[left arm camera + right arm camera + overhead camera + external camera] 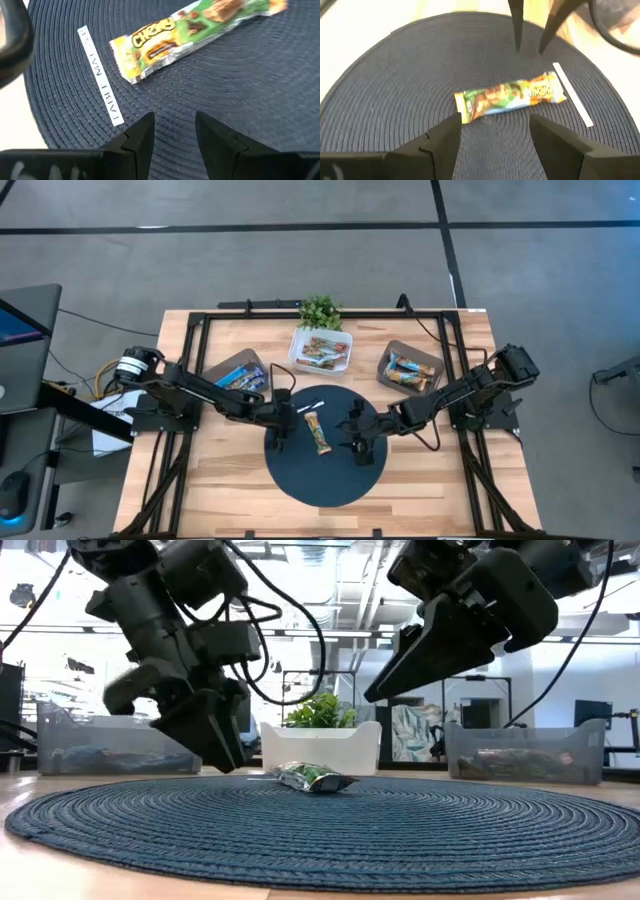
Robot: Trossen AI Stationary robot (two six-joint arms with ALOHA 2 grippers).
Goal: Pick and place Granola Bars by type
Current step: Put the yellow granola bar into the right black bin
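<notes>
The light, slippery, crushable granola bar [510,99] wants pinching across its narrow middle; right hand [495,135] part-open, empty, left hand [172,132] part-open, empty.

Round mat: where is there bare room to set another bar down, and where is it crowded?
The near half of the round mat, below the granola bar, is bare. So is the wood toward the table's near edge. The mat's middle is crowded: the bar and a white strip lie between the left gripper and the open right gripper. Three bins line the far side.
</notes>
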